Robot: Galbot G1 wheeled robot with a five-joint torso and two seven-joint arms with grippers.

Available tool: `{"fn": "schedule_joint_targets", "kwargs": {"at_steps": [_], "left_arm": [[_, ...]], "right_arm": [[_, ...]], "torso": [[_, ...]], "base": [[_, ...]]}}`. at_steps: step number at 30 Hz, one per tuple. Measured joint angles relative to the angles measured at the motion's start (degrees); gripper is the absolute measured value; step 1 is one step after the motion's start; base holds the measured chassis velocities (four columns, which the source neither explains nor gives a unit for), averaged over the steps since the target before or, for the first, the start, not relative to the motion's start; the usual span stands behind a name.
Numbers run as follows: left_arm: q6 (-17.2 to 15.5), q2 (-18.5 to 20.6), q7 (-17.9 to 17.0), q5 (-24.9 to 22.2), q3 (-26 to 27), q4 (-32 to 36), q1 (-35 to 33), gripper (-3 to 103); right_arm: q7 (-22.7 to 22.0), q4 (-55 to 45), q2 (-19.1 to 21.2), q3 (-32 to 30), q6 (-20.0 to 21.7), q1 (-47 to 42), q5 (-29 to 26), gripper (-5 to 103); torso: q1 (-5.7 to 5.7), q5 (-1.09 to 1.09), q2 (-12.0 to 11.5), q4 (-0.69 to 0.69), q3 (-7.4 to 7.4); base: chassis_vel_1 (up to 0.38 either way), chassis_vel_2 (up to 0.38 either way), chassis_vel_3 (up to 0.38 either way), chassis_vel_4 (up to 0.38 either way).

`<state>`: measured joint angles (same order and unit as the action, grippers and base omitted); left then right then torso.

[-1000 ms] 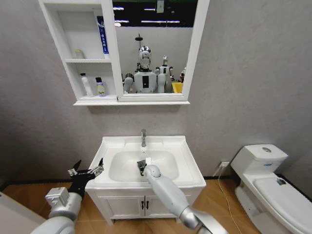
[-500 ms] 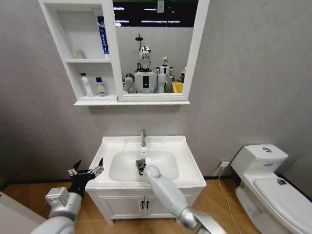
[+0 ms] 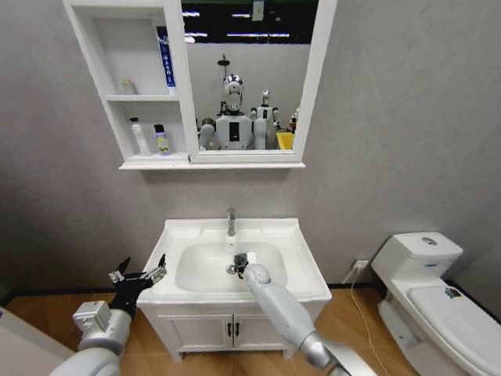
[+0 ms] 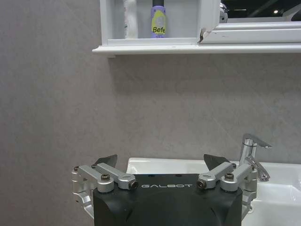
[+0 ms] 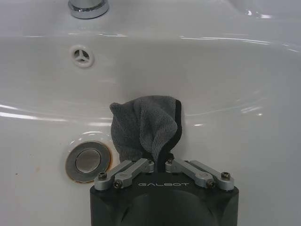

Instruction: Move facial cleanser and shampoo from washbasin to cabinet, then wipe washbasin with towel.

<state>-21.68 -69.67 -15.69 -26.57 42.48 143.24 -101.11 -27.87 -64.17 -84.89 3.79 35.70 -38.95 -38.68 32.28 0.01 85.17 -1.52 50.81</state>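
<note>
Right gripper [image 5: 157, 162] is down in the washbasin [image 3: 301, 258] bowl, jaws pinched tight on the grey towel [image 5: 143, 125], right beside the chrome drain [image 5: 88, 161], tap [image 3: 230, 221] just behind. Left gripper [image 3: 141, 274] hangs off the basin's left edge, jaws spread wide, holding nothing. Up on the cabinet [image 3: 117, 98], two bottles [image 3: 161, 140] stand on the bottom shelf.
</note>
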Motion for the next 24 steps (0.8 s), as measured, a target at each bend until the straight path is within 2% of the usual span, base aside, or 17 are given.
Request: {"fn": "schedule_joint_targets", "kwargs": {"at_steps": [7,16,24], "left_arm": [[0.0,0.0,0.0,0.0,0.0,0.0,0.0,100],[0.0,0.0,0.0,0.0,0.0,0.0,0.0,100],[0.0,0.0,0.0,0.0,0.0,0.0,0.0,100]], "right_arm": [[0.4,0.2,-0.1,-0.1,0.0,0.0,-0.1,5],[4.6,4.8,-4.6,0.2,-2.3,0.6,2.9,5],[6.7,7.9,-7.2,0.6,-4.3,1.5,4.2,5]], "torso": [[0.00,-0.02,0.0,-0.02,0.00],[0.00,-0.02,0.0,0.00,0.00],[0.00,-0.01,0.0,0.01,0.00]], "base": [[0.000,0.000,0.000,0.000],[0.000,0.000,0.000,0.000],[0.000,0.000,0.000,0.000]]}}
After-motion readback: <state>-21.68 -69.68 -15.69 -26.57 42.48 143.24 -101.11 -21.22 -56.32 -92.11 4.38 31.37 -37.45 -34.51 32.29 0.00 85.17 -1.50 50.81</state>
